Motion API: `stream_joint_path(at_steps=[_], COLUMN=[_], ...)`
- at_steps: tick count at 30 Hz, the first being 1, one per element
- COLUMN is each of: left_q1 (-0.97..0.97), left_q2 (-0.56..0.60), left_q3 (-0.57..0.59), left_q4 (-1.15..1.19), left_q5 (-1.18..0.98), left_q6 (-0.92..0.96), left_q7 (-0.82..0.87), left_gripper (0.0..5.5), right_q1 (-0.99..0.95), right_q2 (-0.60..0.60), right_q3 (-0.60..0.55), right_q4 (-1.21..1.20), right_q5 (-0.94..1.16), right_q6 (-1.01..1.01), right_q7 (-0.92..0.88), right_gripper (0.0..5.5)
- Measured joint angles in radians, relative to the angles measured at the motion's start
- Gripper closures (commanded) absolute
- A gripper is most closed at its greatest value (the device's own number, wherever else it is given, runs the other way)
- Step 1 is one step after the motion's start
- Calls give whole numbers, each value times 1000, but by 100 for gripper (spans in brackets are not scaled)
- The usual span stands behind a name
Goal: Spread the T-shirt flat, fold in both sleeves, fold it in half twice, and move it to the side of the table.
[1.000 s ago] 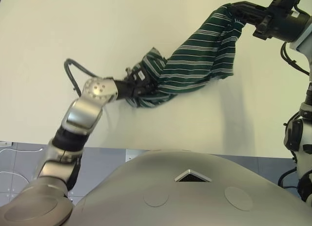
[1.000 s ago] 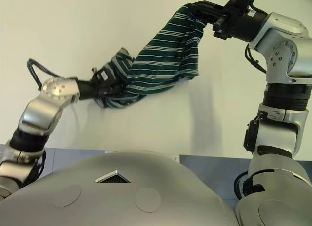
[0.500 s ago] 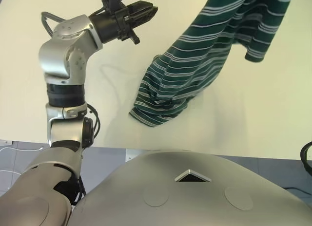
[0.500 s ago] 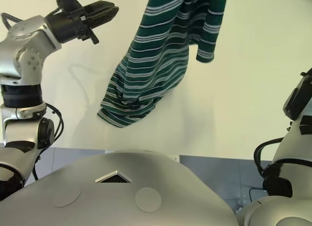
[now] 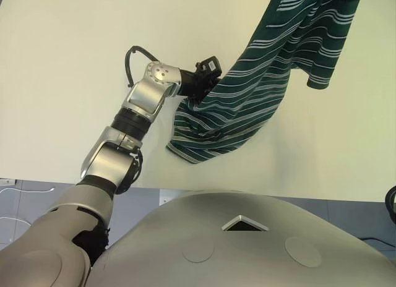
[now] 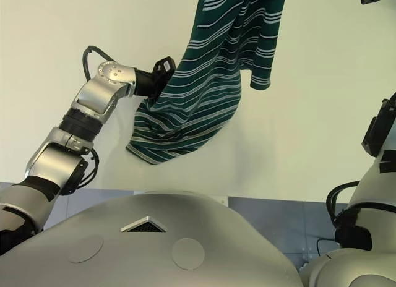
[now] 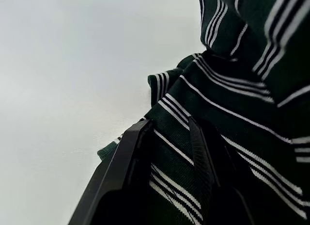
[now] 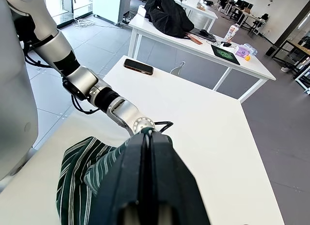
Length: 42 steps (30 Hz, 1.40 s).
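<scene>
T-shirt [image 5: 247, 107] hangs from R gripper [image 8: 147, 134], pinching it. L gripper [image 7: 169, 132] spread astride edge: clamp firmly, then stretch flat.

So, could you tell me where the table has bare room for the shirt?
Bare table lies left of the left arm and right of the hanging T-shirt. The front centre is crowded: cloth heaps there, the left tool against it.

T-shirt [image 5: 247, 95] over table [image 5: 74, 64].
Top end hangs from right gripper [image 8: 148, 133]; bottom end lies bunched on table near front edge; left gripper [image 5: 205, 83] against its left side.
</scene>
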State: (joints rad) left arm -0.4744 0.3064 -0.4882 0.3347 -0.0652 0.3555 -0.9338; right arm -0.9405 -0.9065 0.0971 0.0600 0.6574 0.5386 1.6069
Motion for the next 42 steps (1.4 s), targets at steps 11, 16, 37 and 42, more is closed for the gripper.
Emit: stream_joint_path(at_steps=[11, 16, 37, 42], left_q1=[513, 401, 7, 14], left_q2=[367, 313, 89, 91], left_q3=[333, 453, 208, 186], left_q4=[-662, -665, 16, 18], left_q5=[-83, -238, -198, -176], left_q6=[331, 447, 272, 235], left_q7=[149, 151, -48, -51], left_gripper=[417, 417, 381, 479], right_q1=[135, 159, 203, 204], right_q2=[-15, 22, 81, 82], right_q3=[22, 47, 99, 99], right_q4=[-45, -42, 27, 49], right_q5=[-135, -193, -321, -345], right_q6=[-48, -103, -224, -243], right_q7=[-39, -60, -67, -67], right_gripper=[550, 550, 550, 550])
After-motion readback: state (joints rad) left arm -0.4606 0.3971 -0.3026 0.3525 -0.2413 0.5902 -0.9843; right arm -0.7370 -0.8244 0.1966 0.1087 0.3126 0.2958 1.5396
